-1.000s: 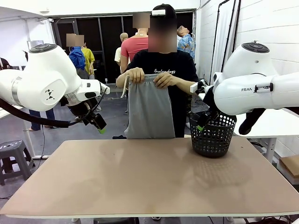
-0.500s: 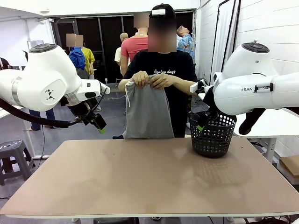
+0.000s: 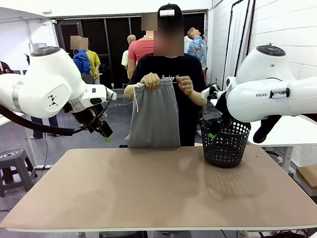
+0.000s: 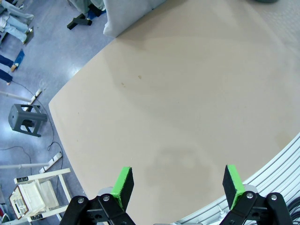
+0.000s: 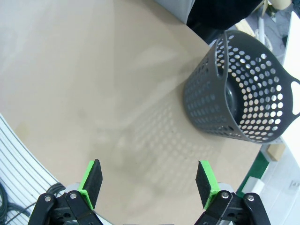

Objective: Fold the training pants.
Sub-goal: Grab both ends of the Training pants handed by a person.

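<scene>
The left claw (image 4: 178,183) hangs wide and holds nothing, above the surface (image 3: 148,188) at its 9 o'clock side. At 12 o'clock, beyond the far edge, a person holds the pants (image 3: 154,116) up by the waistband, with one hand (image 3: 150,81), the other hand (image 3: 186,84) free just off its right end. They hang as one narrow grey panel, the lower end hidden behind the surface. The legs may already lie one on the other, but I cannot tell. I judge the folding barely begun: the pants are not yet laid down, and the cross folds remain. At 2 o'clock stands the basket (image 3: 225,148), apparently empty as far as the right wrist view sees in. The right claw (image 5: 149,180) hangs wide and holds nothing, just beside the basket at 3 o'clock.
</scene>
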Controlling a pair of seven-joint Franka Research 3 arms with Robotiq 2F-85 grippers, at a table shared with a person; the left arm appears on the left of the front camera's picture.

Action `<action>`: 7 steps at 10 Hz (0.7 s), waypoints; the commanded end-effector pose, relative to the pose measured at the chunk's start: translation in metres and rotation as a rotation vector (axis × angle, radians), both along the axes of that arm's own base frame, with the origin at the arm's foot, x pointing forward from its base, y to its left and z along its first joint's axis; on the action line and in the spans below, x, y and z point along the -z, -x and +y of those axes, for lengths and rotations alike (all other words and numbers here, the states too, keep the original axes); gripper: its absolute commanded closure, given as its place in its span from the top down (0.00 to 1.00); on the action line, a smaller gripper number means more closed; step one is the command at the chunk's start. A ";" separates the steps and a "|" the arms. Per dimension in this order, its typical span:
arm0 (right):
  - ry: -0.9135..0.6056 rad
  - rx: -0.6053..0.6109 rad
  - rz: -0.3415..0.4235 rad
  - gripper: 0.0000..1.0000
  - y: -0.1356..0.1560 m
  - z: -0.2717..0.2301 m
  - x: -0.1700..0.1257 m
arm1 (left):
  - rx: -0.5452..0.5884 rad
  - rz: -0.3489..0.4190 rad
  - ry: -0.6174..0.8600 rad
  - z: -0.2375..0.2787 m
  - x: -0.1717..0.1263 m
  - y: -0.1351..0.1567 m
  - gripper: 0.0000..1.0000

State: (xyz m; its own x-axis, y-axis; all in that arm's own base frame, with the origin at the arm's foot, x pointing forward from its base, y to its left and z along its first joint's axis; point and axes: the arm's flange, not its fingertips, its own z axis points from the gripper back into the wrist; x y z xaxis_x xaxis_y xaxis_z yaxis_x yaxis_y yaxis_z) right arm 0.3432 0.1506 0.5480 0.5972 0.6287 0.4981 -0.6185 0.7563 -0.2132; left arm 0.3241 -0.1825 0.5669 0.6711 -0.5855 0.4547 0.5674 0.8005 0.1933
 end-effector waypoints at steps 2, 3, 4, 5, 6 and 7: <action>-0.004 -0.003 -0.003 1.00 -0.001 0.001 0.001 | 0.004 -0.005 0.002 0.000 0.000 0.000 1.00; -0.004 -0.003 -0.003 1.00 -0.001 0.001 0.001 | 0.004 -0.005 0.002 0.000 0.000 0.000 1.00; -0.004 -0.003 -0.003 1.00 -0.001 0.001 0.001 | 0.004 -0.005 0.002 0.000 0.000 0.000 1.00; -0.004 -0.003 -0.003 1.00 -0.001 0.001 0.001 | 0.004 -0.005 0.002 0.000 0.000 0.000 1.00; -0.004 -0.003 -0.003 1.00 -0.001 0.001 0.001 | 0.004 -0.005 0.002 0.000 0.000 0.000 1.00; -0.004 -0.003 -0.003 1.00 -0.001 0.001 0.001 | 0.004 -0.005 0.002 0.000 0.000 0.000 1.00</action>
